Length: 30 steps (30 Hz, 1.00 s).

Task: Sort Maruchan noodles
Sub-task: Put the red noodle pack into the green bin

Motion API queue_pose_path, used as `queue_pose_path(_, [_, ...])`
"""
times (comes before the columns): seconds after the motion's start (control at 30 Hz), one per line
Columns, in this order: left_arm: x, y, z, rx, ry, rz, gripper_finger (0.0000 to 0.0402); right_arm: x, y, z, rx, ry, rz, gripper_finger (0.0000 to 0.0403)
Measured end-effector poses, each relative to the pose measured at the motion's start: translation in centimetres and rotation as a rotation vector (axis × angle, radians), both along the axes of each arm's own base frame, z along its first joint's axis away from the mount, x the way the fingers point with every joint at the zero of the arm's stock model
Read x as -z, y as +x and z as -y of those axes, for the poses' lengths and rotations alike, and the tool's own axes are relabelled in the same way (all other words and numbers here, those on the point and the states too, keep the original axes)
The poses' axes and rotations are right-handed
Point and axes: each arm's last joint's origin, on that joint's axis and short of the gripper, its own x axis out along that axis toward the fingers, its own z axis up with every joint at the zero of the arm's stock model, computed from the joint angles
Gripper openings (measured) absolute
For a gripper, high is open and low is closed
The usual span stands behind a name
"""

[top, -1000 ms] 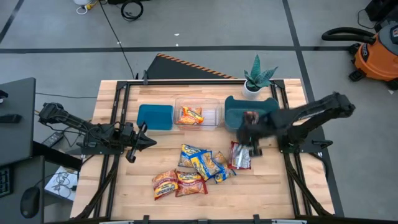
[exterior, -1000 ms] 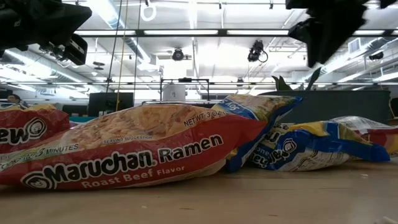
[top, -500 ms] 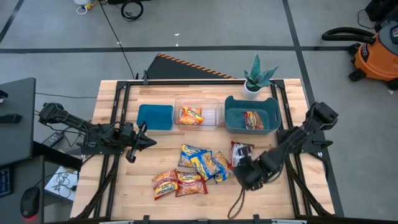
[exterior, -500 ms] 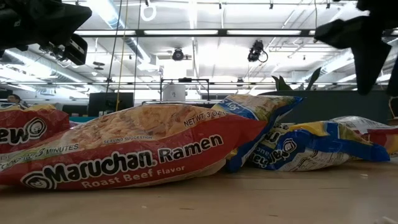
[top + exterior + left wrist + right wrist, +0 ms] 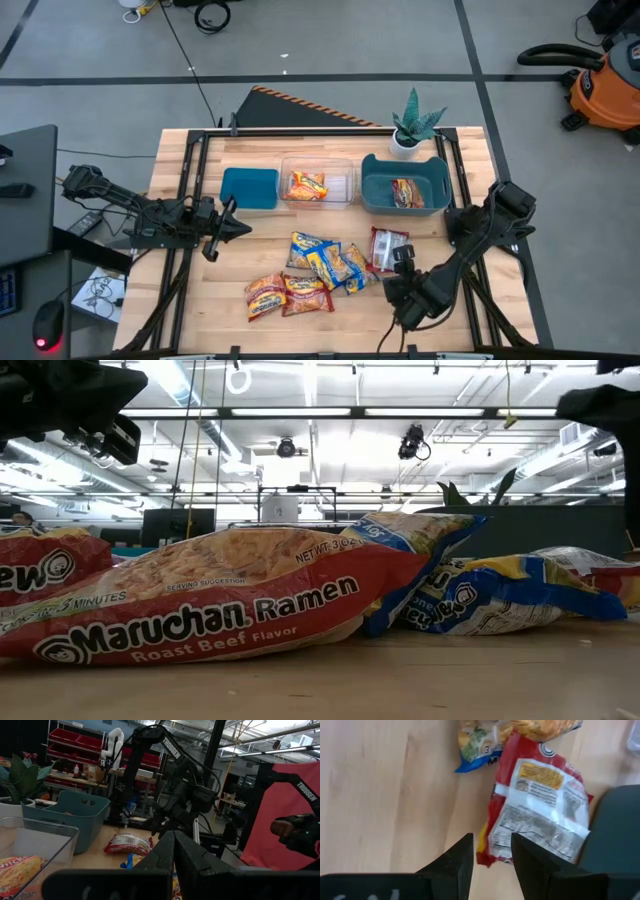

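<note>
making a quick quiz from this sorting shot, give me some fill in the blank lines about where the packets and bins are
1. The clear bin holds ____ packet(s).
2. The red-and-silver packet on the table lies nearest the ____ tool.
3. The clear bin sits between two ____ bins.
4. The potted plant stands behind the ____ teal bin.

Missing words: one; right; teal; right

left gripper closed, right gripper parted

hidden: far packets behind roast beef packet | cut off: red-silver packet by dark housing; red packet at edge
</note>
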Motion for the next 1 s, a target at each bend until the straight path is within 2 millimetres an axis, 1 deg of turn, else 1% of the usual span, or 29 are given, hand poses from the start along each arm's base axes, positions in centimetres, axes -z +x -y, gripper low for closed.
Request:
queue_pose_path(0.27, [0.0, 0.0, 0.0, 0.0, 0.0, 0.0, 0.0014, 2.1, -1.7, 0.7, 0.057, -0.051, -0.002, 0.0137])
queue_pose_path(0.47, [0.0, 0.0, 0.0, 0.0, 0.0, 0.0, 0.0014, 3.1, -2.5, 0.8, 0.065, -0.07, 0.026, 0.0132])
queue_pose_path(0.6, [0.0, 0.0, 0.0, 0.0, 0.0, 0.0, 0.0014, 3.8, -2.8, 1.2, 0.068, -0.073, 0.023, 0.0109])
queue_pose_path(0.7, [0.0, 0.0, 0.0, -0.001, 0.0, 0.0, 0.0014, 4.2, -3.0, 1.4, 0.076, -0.08, 0.019, 0.0078])
queue_pose_path(0.8, [0.0, 0.0, 0.0, 0.0, 0.0, 0.0, 0.0014, 4.1, -3.1, 1.7, 0.076, -0.096, 0.005, 0.0038])
queue_pose_path(0.87, [0.0, 0.0, 0.0, 0.0, 0.0, 0.0, 0.0014, 3.6, -2.9, 1.8, 0.071, -0.122, -0.019, 0.0013])
queue_pose_path(0.93, [0.0, 0.0, 0.0, 0.0, 0.0, 0.0, 0.0014, 2.8, -2.6, 1.8, 0.064, -0.143, -0.038, 0.0009])
queue_pose_path(1.0, [0.0, 0.0, 0.0, 0.0, 0.0, 0.0, 0.0014, 1.8, -2.2, 2.0, 0.06, -0.172, -0.051, 0.0016])
